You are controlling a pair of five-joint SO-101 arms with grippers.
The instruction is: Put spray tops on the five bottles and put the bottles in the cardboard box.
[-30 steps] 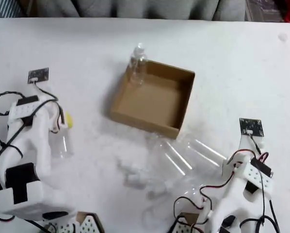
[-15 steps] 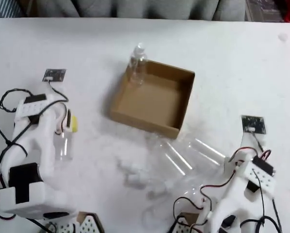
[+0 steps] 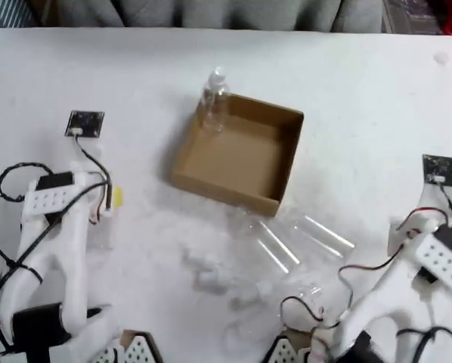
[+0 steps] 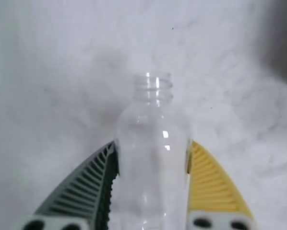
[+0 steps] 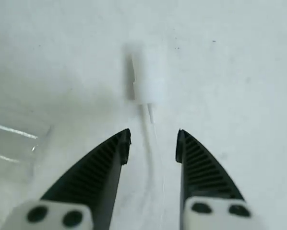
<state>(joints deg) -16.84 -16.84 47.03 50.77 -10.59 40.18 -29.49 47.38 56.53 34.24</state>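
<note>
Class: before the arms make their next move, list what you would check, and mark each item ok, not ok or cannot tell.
1. Left tool shut on bottle: ok.
2. Bottle's neck bare, ready for a top: ok.
3. Right tool open, lined up with spray top: ok.
4. Spray top gripped: not ok, it lies on the table.
5. Cardboard box has free floor: ok.

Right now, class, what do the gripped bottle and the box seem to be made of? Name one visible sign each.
Bottle: probably clear plastic, glossy; see-through, with bright glints. Box: cardboard, matte; plain brown, dull walls.
</note>
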